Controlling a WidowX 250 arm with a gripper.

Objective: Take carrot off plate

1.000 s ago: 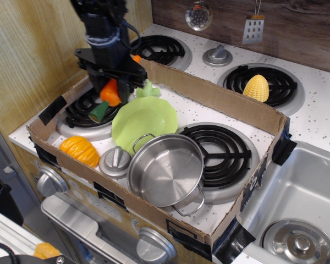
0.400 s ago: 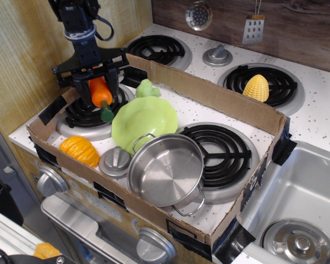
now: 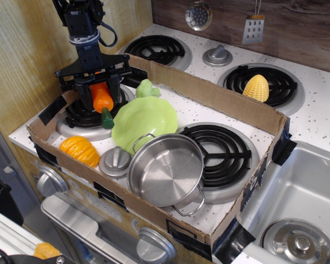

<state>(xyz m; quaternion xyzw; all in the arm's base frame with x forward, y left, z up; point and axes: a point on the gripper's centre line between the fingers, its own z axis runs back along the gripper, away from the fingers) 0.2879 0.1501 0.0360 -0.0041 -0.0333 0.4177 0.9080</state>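
My gripper (image 3: 100, 94) hangs over the coiled burner (image 3: 87, 115) at the front-left corner of the stovetop, jaws closed narrow on the carrot (image 3: 103, 102). I hold it by its orange body, between my fingers (image 3: 83, 98). Its long axis lies nearly level, pointing toward the front edge, with the dark green stub foremost and seemingly close above the coil; whether it touches, I cannot tell. The carrot is already clear of the plate (image 3: 144, 121), which lies just to the right of it, toward the middle of the stovetop. So what is left, as I judge it, is to set the carrot down here and let go.

Around me: the cardboard wall (image 3: 209, 96) runs close behind, a small knobbly green vegetable (image 3: 147, 88) sits just beyond the plate's rim, the pumpkin (image 3: 80, 150) lies near the front edge, and the steel pot (image 3: 166, 169) and a knob (image 3: 115, 160) stand further right. Nothing blocks a straight drop onto the burner.
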